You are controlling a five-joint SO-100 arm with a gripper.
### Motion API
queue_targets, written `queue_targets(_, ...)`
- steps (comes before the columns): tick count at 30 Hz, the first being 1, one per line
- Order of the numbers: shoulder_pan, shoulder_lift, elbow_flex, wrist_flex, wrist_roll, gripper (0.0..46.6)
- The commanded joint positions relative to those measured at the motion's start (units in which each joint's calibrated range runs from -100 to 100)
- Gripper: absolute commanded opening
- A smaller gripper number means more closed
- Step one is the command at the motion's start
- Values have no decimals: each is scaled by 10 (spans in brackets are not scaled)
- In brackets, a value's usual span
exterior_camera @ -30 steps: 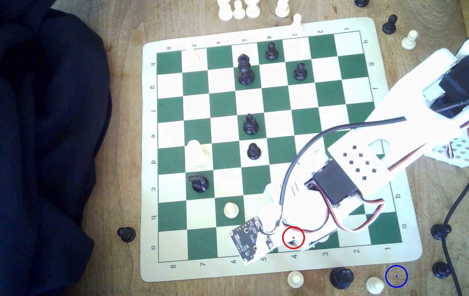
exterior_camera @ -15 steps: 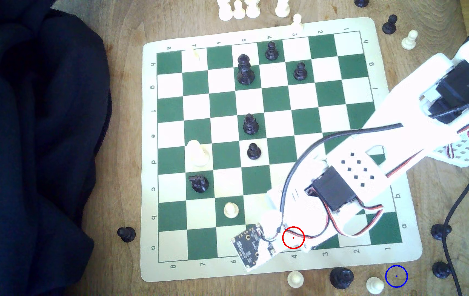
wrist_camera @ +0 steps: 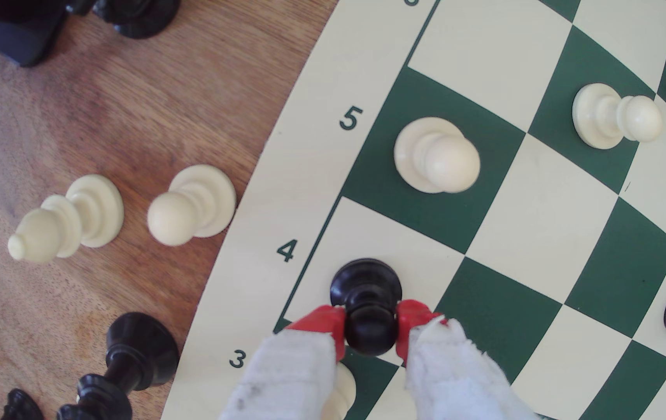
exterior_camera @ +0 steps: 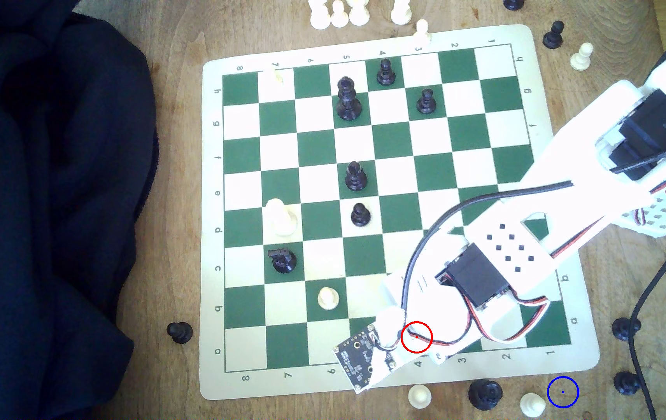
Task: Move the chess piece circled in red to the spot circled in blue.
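brown wood-grain tabletop (exterior_camera: 186, 226) under green-and-cream board (exterior_camera: 436, 161), gripper (wrist_camera: 371, 329) red tips pinching black pawn (wrist_camera: 367, 307) head, pawn on cream edge square by numeral 4, blue ring (exterior_camera: 563, 391) on bare wood beyond board corner

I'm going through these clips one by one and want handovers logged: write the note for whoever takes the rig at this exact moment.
Pincer: red-tipped fingers sit on both sides of the black pawn's head, apparently shut on it.
Pawn: on the white square by the printed 4 at the chessboard's edge. Its base has not left the board yet.
Blue circle: bare wood off the board's corner, with a white pawn beside it on the exterior view's left.
Done: approach and grasp.
Left: lift, carry past the off-board pieces, set down inside the blue circle, release.
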Motion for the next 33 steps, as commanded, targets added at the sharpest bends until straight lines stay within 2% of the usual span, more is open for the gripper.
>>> queue_targets(1,2,-53,-70,16,-3,22)
queue_targets(8,5,-174,-137,116,-4,22)
queue_targets(13,-34,-298,-28,129,-14,22)
queue_targets(15,-74,-345,36,123,-16,22)
queue_targets(21,-137,-368,86,102,-18,22)
queue_targets(27,-226,-353,139,50,-14,23)
queue_targets(33,-262,-299,151,16,-9,24)
